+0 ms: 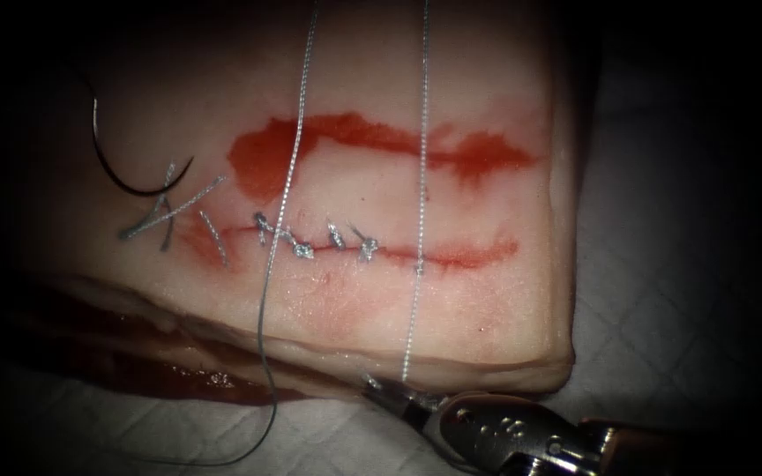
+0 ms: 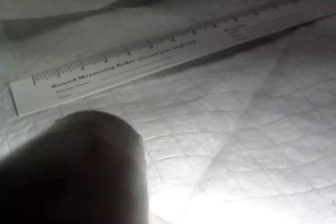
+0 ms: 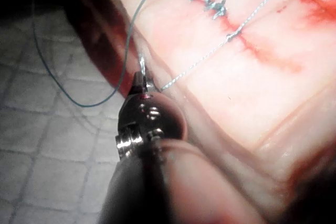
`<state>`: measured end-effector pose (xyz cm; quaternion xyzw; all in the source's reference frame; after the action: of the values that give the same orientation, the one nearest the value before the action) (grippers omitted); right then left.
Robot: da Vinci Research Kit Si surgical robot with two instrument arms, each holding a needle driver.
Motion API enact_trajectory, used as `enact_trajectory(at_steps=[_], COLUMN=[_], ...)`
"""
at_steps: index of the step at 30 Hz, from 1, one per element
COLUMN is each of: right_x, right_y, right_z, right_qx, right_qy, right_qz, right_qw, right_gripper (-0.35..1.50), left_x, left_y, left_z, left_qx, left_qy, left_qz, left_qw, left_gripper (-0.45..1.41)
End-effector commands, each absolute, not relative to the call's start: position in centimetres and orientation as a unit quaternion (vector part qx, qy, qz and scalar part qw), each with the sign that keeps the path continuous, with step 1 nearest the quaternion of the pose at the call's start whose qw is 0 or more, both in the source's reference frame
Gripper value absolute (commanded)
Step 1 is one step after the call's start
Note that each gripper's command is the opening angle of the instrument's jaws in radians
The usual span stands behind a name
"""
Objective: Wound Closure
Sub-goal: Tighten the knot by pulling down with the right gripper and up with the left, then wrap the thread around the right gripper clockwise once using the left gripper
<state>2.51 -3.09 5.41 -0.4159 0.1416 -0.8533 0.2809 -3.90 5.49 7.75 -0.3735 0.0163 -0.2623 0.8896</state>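
Note:
The tissue (image 1: pixel 381 308) bears a cut (image 1: pixel 451 256) running across it, with several knotted stitches (image 1: pixel 310 247) along its left half. A curved dark needle (image 1: pixel 121 172) lies free on the tissue surface past the cut's left end, held by neither tool. My right tool (image 1: pixel 381 392) sits at the tissue's front edge, shut on the thread (image 1: pixel 409 335) that rises from it, enters the cut and runs on upward. In the right wrist view the right tool's jaws (image 3: pixel 143 77) pinch that thread (image 3: pixel 199 59). A dark blurred bulk of my left tool's shaft (image 2: pixel 73 171) hides its jaws.
A second thread strand (image 1: pixel 297 115) descends past the stitches and trails in a loop over the white quilted pad (image 1: pixel 663 264). Red fluid (image 1: pixel 275 150) stains the tissue behind the cut. A wound measuring ruler (image 2: pixel 157 56) lies on the pad.

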Motion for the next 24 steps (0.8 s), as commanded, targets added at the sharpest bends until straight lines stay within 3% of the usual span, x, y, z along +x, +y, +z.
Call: enact_trajectory(at_steps=[1,13,24], right_x=[2.60,2.60,2.57], right_y=[-3.10,-3.18,-3.17], right_z=[5.44,5.40,5.38], right_qx=[-0.418,-0.411,-0.407], right_qy=[0.144,0.153,0.160], right_qz=[-0.853,-0.856,-0.858], right_qw=[0.278,0.274,0.269], right_gripper=[-0.35,-0.35,-0.35], left_x=[-3.96,-4.27,-4.45], left_y=[5.61,5.80,5.84], left_z=[7.77,7.97,8.13], left_qx=[-0.378,-0.404,-0.409], left_qy=[0.020,0.094,0.104], left_qz=[-0.258,-0.186,-0.163], left_qw=[0.889,0.891,0.892], left_gripper=[-0.45,-0.45,-0.45])
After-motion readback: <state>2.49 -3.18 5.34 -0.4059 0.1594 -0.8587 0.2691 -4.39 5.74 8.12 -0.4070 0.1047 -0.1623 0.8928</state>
